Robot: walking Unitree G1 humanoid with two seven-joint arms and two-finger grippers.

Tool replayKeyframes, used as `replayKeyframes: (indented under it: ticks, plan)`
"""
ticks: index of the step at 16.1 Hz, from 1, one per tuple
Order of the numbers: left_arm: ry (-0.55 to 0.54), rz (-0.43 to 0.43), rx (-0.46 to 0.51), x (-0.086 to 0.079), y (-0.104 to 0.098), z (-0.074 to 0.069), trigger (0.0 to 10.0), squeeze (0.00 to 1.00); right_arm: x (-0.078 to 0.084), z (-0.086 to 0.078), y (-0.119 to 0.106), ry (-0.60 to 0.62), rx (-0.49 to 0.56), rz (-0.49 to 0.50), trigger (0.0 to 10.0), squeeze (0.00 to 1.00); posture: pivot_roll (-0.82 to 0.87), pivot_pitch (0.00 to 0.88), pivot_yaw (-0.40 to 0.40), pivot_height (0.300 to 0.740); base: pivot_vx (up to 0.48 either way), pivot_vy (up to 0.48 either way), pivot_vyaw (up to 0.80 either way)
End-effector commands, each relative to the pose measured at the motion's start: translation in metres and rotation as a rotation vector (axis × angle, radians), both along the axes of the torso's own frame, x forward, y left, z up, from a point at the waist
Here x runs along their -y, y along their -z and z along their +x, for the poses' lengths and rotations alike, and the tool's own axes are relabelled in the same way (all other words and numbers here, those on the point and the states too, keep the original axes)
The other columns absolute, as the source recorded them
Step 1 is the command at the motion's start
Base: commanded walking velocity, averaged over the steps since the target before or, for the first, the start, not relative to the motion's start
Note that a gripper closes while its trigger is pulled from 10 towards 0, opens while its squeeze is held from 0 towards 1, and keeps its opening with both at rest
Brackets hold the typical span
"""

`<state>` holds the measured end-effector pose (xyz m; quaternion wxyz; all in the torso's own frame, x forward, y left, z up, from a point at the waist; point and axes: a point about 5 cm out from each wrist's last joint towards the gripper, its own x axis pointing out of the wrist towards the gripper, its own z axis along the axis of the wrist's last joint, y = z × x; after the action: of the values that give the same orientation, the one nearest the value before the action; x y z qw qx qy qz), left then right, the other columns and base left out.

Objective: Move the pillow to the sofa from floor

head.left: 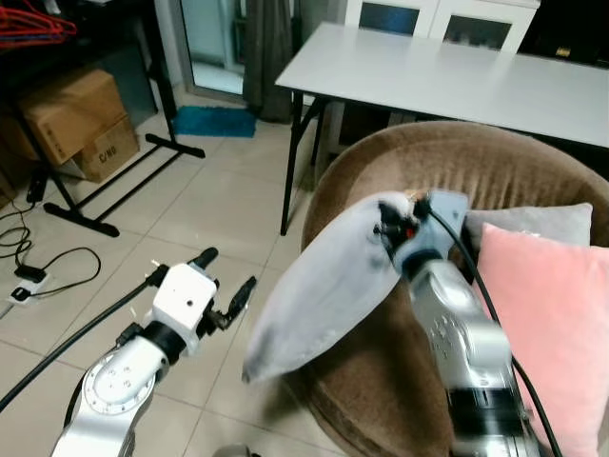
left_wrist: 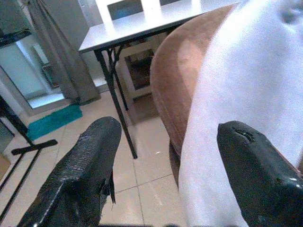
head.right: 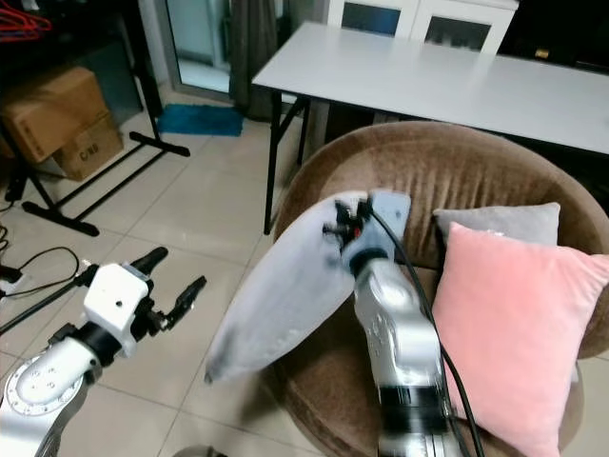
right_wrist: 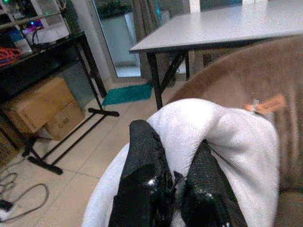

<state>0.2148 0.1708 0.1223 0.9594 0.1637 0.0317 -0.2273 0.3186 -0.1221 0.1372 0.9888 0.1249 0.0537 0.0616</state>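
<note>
right end effector [right_wrist: 173,182] clamped on grey pillow [head.left: 324,290] | long axis slants, top corner toward sofa [head.left: 495,171] | left end effector [left_wrist: 165,175] apart

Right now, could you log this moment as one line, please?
right gripper shut on grey pillow | above brown sofa edge | left gripper open

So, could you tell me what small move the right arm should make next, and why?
Probably carry the grey pillow further over the sofa seat before letting go. The right tool is shut on its upper edge, but the pillow's lower end hangs outside the sofa's rim, above the floor. The open left tool is beside it.
</note>
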Motion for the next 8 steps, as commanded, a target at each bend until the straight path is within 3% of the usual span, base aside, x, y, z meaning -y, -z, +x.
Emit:
replayKeyframes:
  ticks: [1,3,6,8]
  plan:
    - [0.018,0.007,0.002,0.001,-0.003,-0.001,10.0,0.0,0.01,0.009,-0.015,0.051,0.079,-0.037,10.0,0.0,0.1,0.0,-0.059,0.74,0.0,0.0,0.0]
    - [0.047,0.015,-0.016,0.003,-0.001,-0.007,10.0,0.0,0.031,0.038,-0.02,0.155,0.047,-0.141,10.0,0.0,0.12,0.0,-0.081,0.74,0.0,0.0,0.0]
    - [0.048,0.017,-0.028,0.003,0.0,-0.014,10.0,0.0,0.043,0.054,-0.039,0.183,0.104,-0.149,10.0,0.0,0.13,0.0,-0.091,0.74,0.0,0.0,0.0]
    - [0.049,0.017,-0.034,0.004,0.0,-0.017,10.0,0.0,0.057,0.075,-0.065,0.236,0.175,-0.304,10.0,0.0,0.14,0.0,-0.098,0.74,0.0,0.0,0.0]
